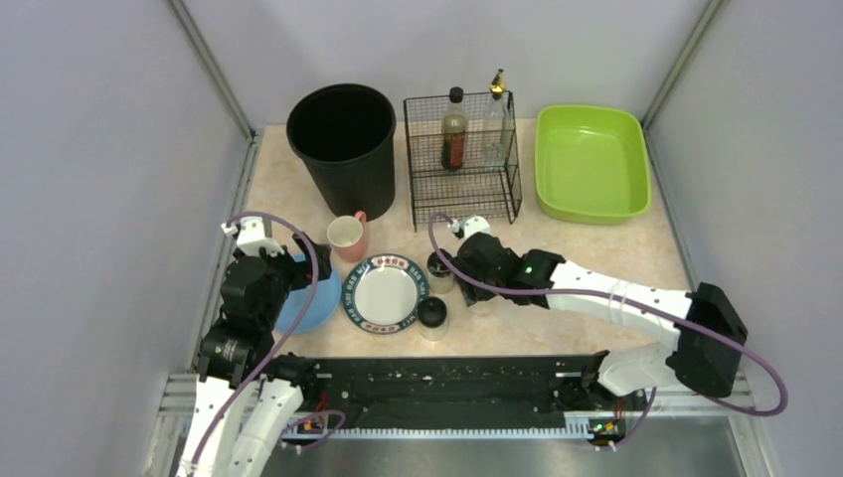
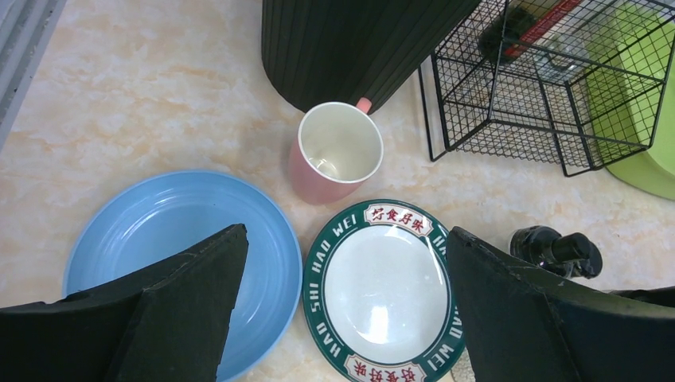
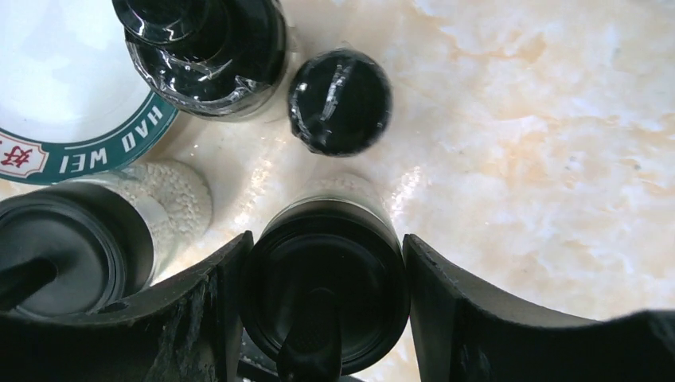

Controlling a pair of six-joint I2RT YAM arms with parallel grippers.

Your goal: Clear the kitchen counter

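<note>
The beige speckled kitchen counter (image 1: 596, 253) holds a blue plate (image 1: 316, 303), a green-rimmed white plate (image 1: 386, 293), a pink mug (image 1: 348, 237) and several black-lidded jars (image 1: 432, 316). My left gripper (image 1: 298, 263) is open and empty, hovering over the gap between the blue plate (image 2: 159, 231) and the green-rimmed plate (image 2: 378, 286); the mug (image 2: 334, 151) is just beyond it. My right gripper (image 1: 475, 288) is shut on a black-lidded jar (image 3: 326, 278) that stands on the counter. A salt jar (image 3: 87, 247) stands beside it on the left.
A black bin (image 1: 343, 139), a wire rack (image 1: 462, 164) holding two bottles and a lime-green tray (image 1: 591, 164) line the back. A dark bottle (image 3: 207, 48) and a small black-capped jar (image 3: 341, 99) stand just ahead of my right gripper. A black rail (image 1: 447, 383) runs along the front.
</note>
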